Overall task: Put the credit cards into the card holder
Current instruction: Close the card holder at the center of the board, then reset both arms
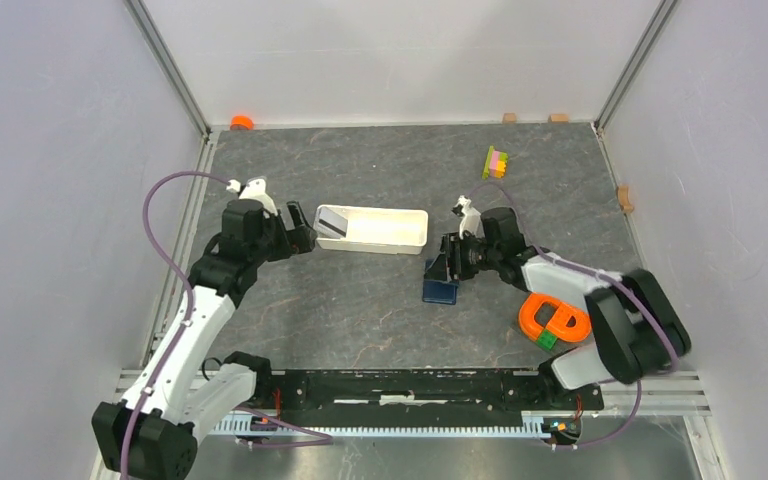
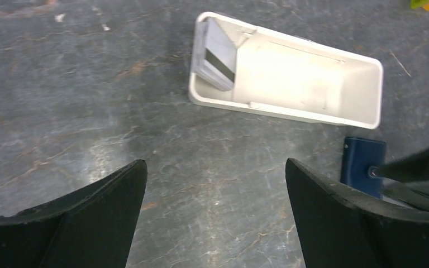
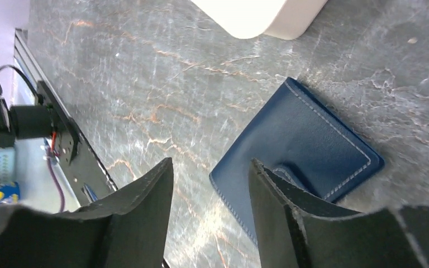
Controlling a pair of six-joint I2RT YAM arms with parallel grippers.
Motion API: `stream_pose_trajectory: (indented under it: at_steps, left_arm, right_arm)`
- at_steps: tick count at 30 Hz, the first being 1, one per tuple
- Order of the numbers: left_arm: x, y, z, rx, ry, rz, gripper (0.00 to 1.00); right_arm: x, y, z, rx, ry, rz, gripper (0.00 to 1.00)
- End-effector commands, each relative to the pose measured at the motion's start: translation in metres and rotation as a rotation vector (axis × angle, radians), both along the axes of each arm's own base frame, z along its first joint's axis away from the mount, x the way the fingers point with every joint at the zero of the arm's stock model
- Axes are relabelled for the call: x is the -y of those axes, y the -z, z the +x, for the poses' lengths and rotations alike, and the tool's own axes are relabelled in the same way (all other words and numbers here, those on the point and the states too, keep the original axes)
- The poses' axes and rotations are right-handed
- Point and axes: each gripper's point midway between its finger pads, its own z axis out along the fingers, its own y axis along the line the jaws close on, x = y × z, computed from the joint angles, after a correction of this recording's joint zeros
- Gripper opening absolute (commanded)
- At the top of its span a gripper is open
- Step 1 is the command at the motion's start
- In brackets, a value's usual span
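Note:
The credit cards [image 1: 333, 222] are a small grey stack with a dark stripe, leaning in the left end of a long white tray [image 1: 390, 243]; they also show in the left wrist view [image 2: 218, 56]. The card holder [image 1: 440, 291] is a navy wallet lying folded shut on the table below the tray's right end, and it shows in the right wrist view [image 3: 313, 142] and the left wrist view [image 2: 363, 162]. My left gripper [image 1: 305, 238] [image 2: 215, 162] is open and empty beside the tray's left end. My right gripper [image 1: 443, 268] [image 3: 211, 167] is open low over the wallet's edge, one finger [image 3: 282, 195] over the wallet.
A yellow-pink-green block stack [image 1: 496, 161] stands at the back right. An orange ring-shaped object [image 1: 553, 318] lies by the right arm. An orange cap [image 1: 242, 122] and small wooden blocks [image 1: 509, 117] sit along the back wall. Grey walls enclose the table.

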Motion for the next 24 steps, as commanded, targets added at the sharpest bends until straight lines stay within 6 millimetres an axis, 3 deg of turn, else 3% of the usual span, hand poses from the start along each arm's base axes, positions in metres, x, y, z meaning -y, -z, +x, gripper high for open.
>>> stream_pose_trajectory:
  at_steps: [1,3,6,9,13,18,24]
  left_arm:
    - [-0.026,-0.018,0.002,0.052,-0.064,0.085,1.00]
    - [-0.031,-0.019,0.001,0.053,-0.080,0.100,1.00]
    - [-0.038,-0.022,0.000,0.071,-0.103,0.126,1.00]
    - [-0.051,-0.033,-0.002,0.110,-0.165,0.157,1.00]
    - [-0.060,-0.052,-0.007,0.191,-0.185,0.185,1.00]
    - [-0.060,-0.059,-0.013,0.246,-0.174,0.176,1.00]
    - [-0.060,-0.063,-0.014,0.260,-0.164,0.186,1.00]
  right_arm:
    - [0.020,-0.033,-0.003,0.194,-0.060,-0.100,0.62]
    - [0.039,-0.045,0.006,0.254,0.013,-0.173,0.70]
    - [0.082,-0.054,0.026,0.319,0.202,-0.331,0.82]
    - [0.132,-0.063,0.040,0.396,0.400,-0.512,0.87]
    - [0.178,-0.087,0.048,0.563,0.601,-0.634,0.89]
    - [0.203,-0.121,0.047,0.813,0.760,-0.599,0.91]
    - [0.206,-0.124,0.043,0.852,0.779,-0.587,0.92]
